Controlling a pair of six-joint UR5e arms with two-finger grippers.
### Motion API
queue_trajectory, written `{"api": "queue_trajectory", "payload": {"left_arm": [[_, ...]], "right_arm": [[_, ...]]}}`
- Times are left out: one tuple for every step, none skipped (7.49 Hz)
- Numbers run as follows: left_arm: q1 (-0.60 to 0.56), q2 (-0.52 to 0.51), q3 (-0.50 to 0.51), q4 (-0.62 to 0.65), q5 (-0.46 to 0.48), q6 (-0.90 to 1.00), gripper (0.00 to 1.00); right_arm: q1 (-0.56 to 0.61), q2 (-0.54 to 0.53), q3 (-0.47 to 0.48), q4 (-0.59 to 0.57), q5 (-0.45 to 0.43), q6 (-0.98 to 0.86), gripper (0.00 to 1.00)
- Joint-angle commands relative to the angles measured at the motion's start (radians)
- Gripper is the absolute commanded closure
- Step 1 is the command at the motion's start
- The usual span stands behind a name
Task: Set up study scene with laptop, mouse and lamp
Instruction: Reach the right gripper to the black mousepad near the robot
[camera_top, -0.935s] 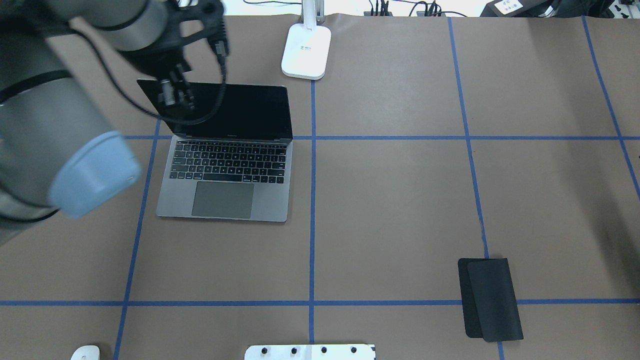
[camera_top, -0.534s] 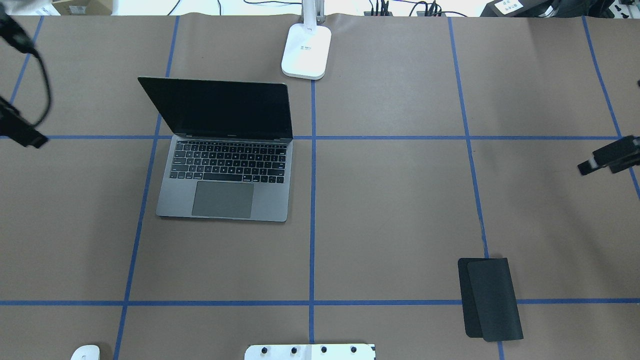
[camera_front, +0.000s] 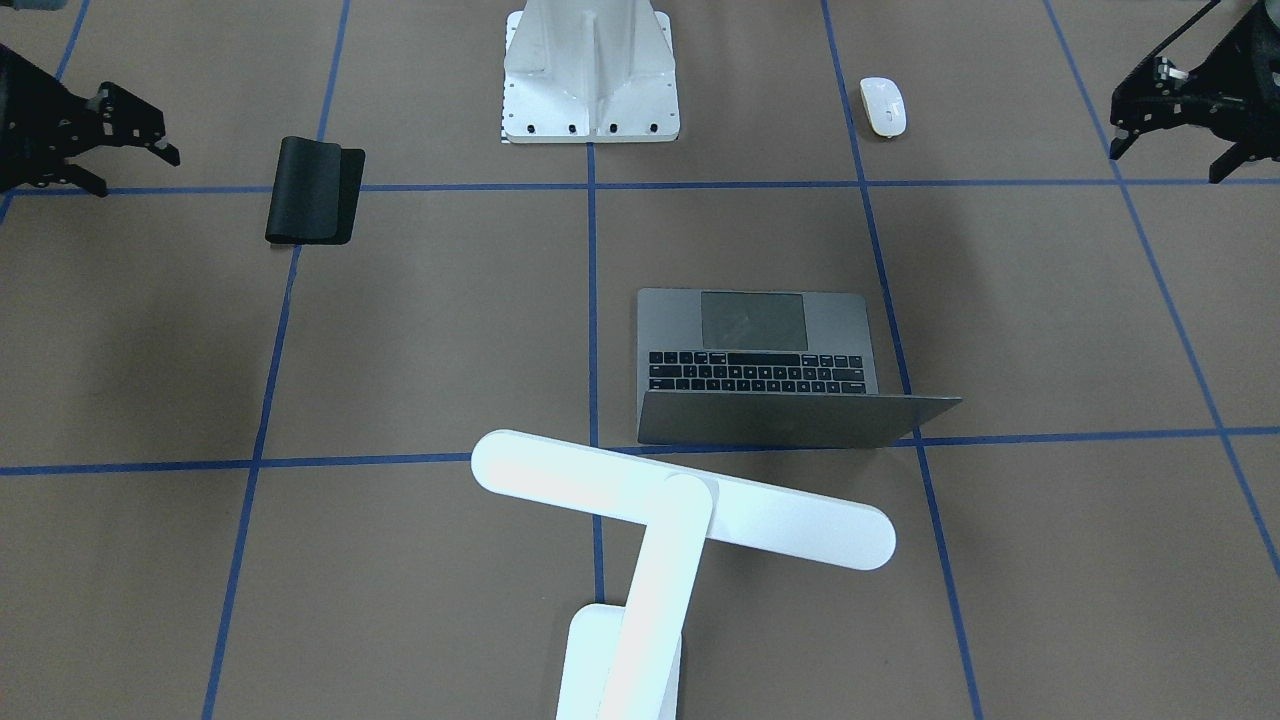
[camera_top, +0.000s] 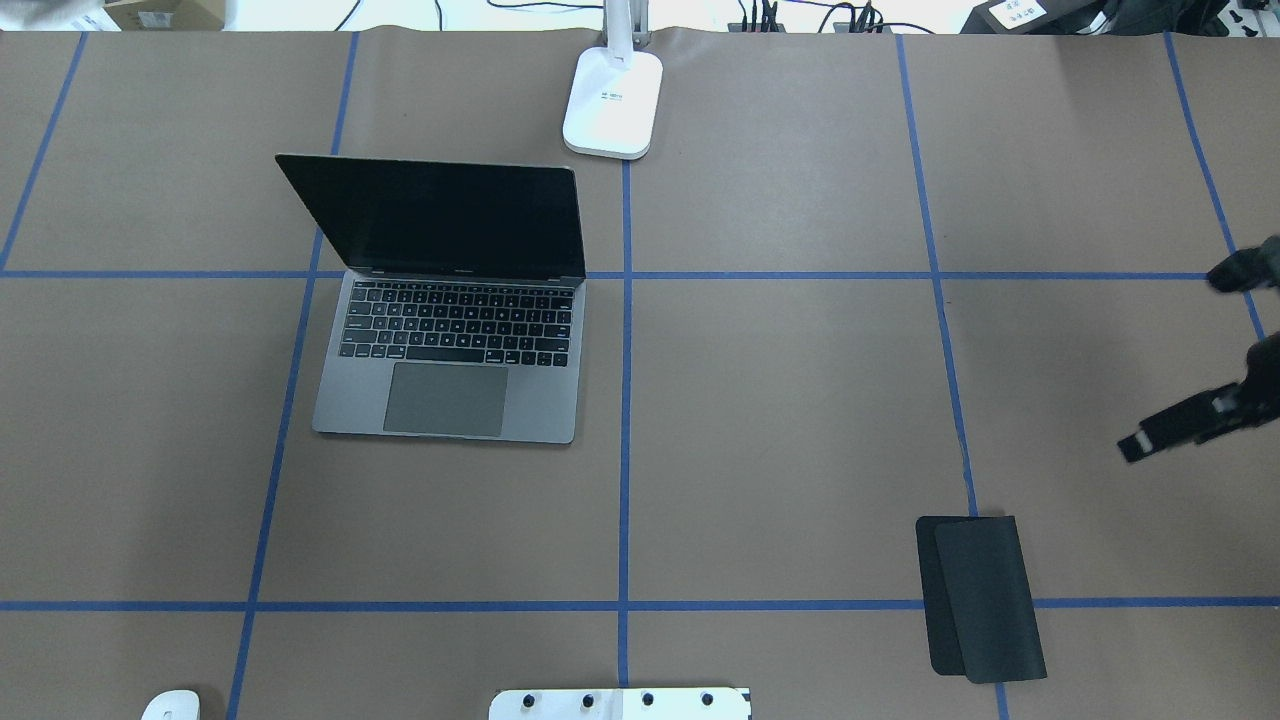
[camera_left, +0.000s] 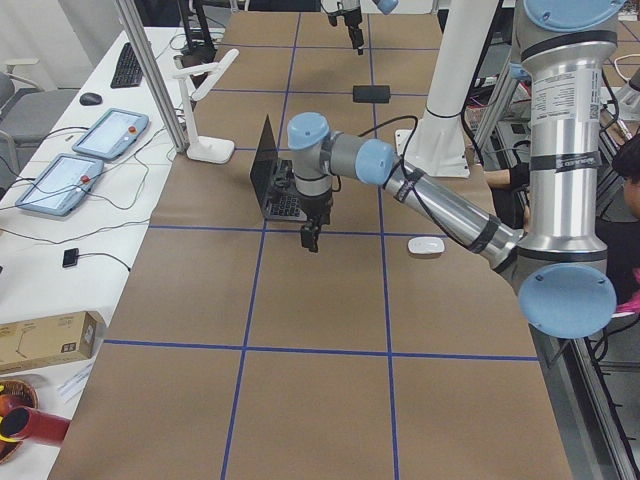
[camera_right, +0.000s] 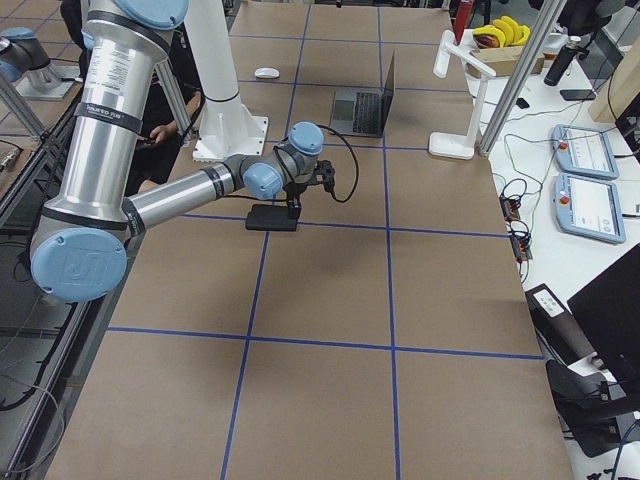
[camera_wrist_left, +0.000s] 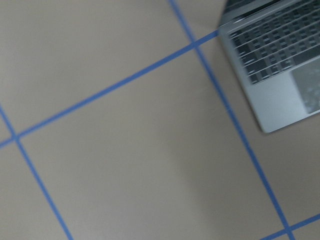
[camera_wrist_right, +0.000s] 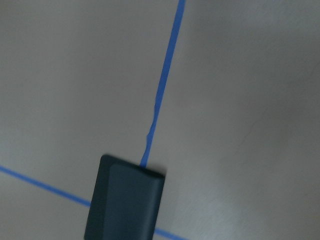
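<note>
The left gripper (camera_front: 1165, 160) and the right gripper (camera_front: 135, 172) are seen held wide of the opened slim dark-grey metal laptop (camera_top: 455, 330), fingers spread, nothing gripped.

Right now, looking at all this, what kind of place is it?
Most likely a robotics lab. A left arm and a right arm, both big jointed machines, stand at a table gridded with blue tape. Control tablets with trailing cables sit on a side bench.
</note>
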Motion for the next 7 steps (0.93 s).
{"api": "queue_trajectory", "payload": {"left_arm": [[0.007,0.093,0.105,-0.313,-0.044,-0.059,0.0],[0.005,0.094,0.096,-0.32,-0.044,-0.047,0.0],[0.005,0.126,0.083,-0.358,-0.044,-0.049,0.0],[0.005,0.136,0.082,-0.384,-0.026,-0.047,0.0],[0.005,0.136,0.081,-0.388,-0.021,-0.047,0.0],[0.005,0.146,0.081,-0.406,-0.021,-0.047,0.0],[0.005,0.156,0.082,-0.424,-0.021,-0.047,0.0]], "right_arm": [[-0.071,0.0,-0.019,-0.001,-0.007,0.069,0.0],[-0.081,0.009,-0.079,0.001,0.005,0.074,0.0],[-0.082,0.058,-0.158,0.001,0.018,0.074,0.0],[-0.089,0.111,-0.223,0.004,0.036,0.074,0.0],[-0.095,0.166,-0.265,0.002,0.074,0.077,0.0],[-0.098,0.178,-0.268,-0.001,0.088,0.084,0.0],[-0.104,0.179,-0.27,-0.001,0.093,0.103,0.0]]}}
